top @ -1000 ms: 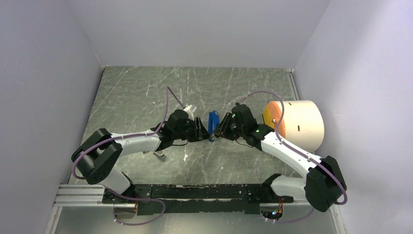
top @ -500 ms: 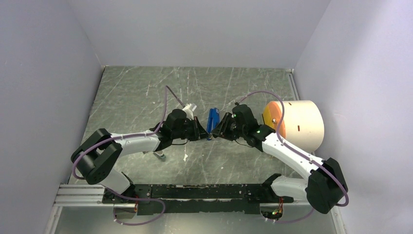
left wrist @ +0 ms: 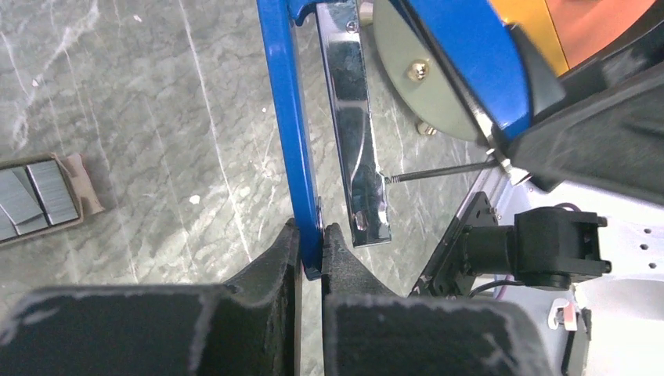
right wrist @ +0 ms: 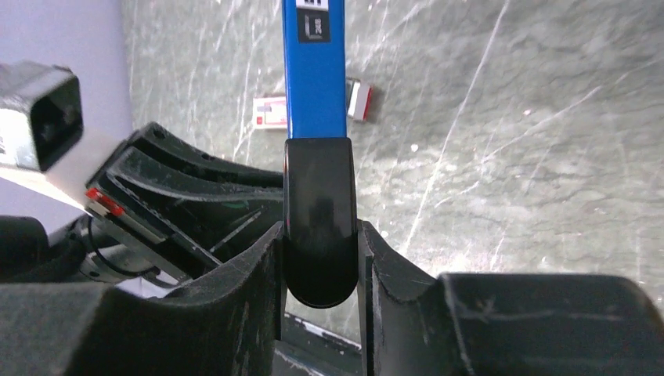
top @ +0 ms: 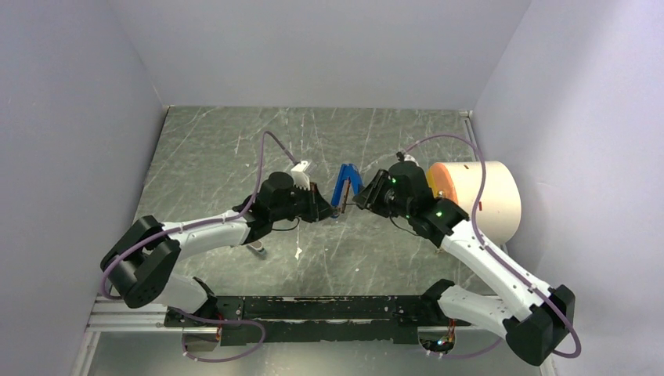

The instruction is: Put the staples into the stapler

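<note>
**A:** Stapler (top: 344,182), where was it?

**B:** Mid-table, lifted off the surface and hinged open between the arms. The staples (left wrist: 35,196) lay in their tray, at 9 o'clock of the left fingers, untouched. Left gripper (left wrist: 311,235) pinched the thin blue base edge. Right gripper (right wrist: 319,235) was clamped on the black front cap.

**A:** How to do the step well?

**B:** My judgement: keep the base steady and swing the top wider without twisting, so the metal rail (left wrist: 356,141) lies fully bare.

**A:** Edges and room?

**B:** Bare table (top: 211,157) showed toward 9 and 12 o'clock. A cream roll (top: 489,196) stood close at 3 o'clock of the right gripper, with the side wall beyond. I judged it tight there.
</note>
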Robot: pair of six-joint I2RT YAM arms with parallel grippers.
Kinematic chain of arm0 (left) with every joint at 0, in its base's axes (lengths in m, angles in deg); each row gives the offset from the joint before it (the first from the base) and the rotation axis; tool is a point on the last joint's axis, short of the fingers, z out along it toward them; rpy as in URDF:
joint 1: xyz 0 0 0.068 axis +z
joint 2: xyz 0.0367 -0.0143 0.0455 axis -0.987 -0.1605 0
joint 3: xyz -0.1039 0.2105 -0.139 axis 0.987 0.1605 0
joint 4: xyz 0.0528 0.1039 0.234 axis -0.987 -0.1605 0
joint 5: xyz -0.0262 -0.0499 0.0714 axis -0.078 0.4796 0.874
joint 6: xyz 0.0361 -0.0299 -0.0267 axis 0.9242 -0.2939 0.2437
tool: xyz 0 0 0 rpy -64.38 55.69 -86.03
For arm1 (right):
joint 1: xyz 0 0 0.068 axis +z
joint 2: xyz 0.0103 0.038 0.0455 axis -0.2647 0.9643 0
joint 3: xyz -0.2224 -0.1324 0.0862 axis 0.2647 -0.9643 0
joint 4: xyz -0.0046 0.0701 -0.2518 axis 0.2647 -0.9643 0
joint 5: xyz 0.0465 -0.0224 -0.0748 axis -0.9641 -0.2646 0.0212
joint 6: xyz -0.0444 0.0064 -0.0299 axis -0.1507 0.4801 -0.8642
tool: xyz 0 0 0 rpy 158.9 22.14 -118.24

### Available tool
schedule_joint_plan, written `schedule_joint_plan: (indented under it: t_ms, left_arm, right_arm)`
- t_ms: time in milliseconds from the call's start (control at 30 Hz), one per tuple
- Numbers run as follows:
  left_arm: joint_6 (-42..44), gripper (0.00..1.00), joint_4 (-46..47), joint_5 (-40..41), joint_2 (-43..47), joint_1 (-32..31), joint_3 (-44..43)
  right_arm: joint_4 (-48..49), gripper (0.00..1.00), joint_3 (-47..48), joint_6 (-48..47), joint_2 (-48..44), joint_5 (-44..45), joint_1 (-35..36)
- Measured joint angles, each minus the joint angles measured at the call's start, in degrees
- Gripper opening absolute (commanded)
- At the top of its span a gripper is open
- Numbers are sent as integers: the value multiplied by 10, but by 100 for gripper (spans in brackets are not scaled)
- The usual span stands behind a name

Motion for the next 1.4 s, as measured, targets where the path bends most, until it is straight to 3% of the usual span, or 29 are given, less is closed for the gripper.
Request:
schedule_joint_plan:
  t_ms: [333, 700, 1133, 1400]
  left_arm:
    - [32, 5, -2, -1, 23, 1, 13]
    - [49, 5, -5, -14, 44, -1, 48]
    - [65, 5, -18, -15, 51, -7, 50]
    - [50, 5, -60, -54, 49, -8, 26]
  right_arm:
    - [-19, 31, 54, -24, -35, 110, -4]
    - [29, 39, 96, -64, 10, 159, -33]
    - [101, 42, 118, -130, 107, 47, -131]
    - [105, 51, 132, -133, 146, 6, -157]
